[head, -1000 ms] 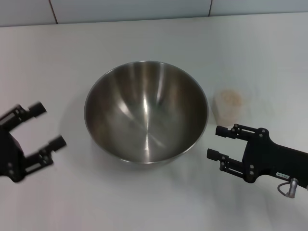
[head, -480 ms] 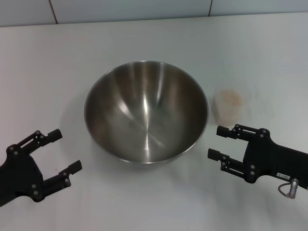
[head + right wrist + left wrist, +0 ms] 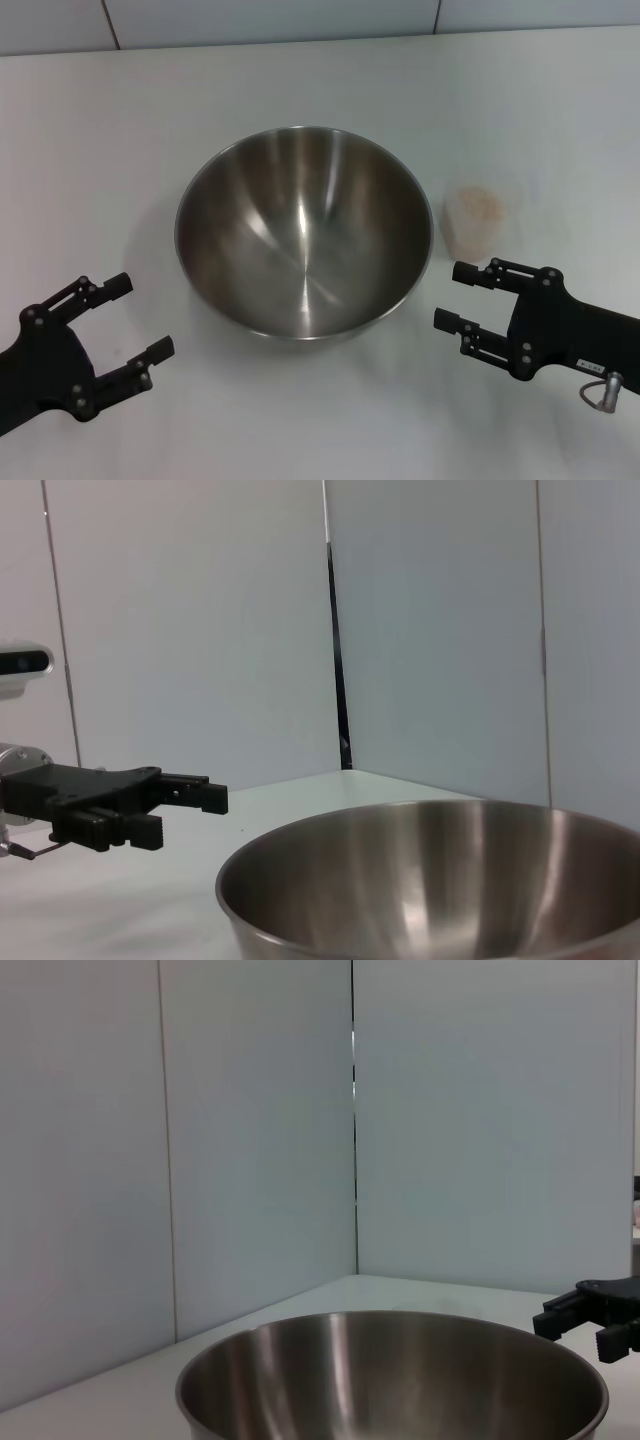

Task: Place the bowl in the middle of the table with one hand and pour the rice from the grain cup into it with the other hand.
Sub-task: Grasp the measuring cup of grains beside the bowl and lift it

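Observation:
The steel bowl point(image 3: 304, 232) sits upright and empty in the middle of the white table point(image 3: 300, 80); it also shows in the left wrist view point(image 3: 390, 1375) and the right wrist view point(image 3: 440, 880). The clear grain cup point(image 3: 473, 218) with rice point(image 3: 478, 201) in it stands just right of the bowl. My left gripper point(image 3: 140, 318) is open and empty, near the table's front left, apart from the bowl. My right gripper point(image 3: 450, 296) is open and empty, just in front of the cup, not touching it.
A grey wall with panel seams point(image 3: 270, 18) runs along the table's far edge. The right gripper appears far off in the left wrist view point(image 3: 595, 1322), and the left gripper in the right wrist view point(image 3: 150, 800).
My left gripper has moved lower. The bowl, cup and right gripper have stayed put.

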Motion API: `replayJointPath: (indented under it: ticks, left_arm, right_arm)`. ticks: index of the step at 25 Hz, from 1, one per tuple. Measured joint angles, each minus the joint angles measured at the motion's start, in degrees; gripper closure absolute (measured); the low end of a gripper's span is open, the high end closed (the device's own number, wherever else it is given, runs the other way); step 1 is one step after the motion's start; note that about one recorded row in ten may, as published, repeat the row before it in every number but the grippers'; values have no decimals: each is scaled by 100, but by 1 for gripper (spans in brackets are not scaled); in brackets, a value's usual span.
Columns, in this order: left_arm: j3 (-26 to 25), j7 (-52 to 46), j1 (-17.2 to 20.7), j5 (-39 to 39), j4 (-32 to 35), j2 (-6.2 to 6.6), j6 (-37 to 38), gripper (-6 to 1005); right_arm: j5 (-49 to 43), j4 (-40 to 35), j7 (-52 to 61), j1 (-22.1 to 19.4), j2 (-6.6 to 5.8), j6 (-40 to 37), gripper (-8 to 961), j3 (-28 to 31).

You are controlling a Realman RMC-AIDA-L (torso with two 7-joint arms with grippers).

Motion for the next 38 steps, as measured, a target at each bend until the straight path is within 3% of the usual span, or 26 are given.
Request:
replayJointPath:
  ticks: [9,12,18,26,38]
  left_arm:
    - [-9,-1,-22,1,-2,-35,-30,201]
    - [-30,-37,-29,1,-2,-44,-36,201]
    - [-15,-55,-36,0,-2,-43,-36,202]
    - [-1,-73,-46,0,-1,26,15,202]
    - [-25,-82,-29,0,-1,36,27,203]
  right_arm:
    - [0,149,-84,-135,16,-147,377,210]
    - [3,527,-526,-309,22,-320,376,714]
    - [8,1523,-1776,-840,30,-428,376,2272]
    - [10,2065,-2471,-1168,51,44,377,3431]
    - [10,2203,-2476,-1075,45,935,377,3900]
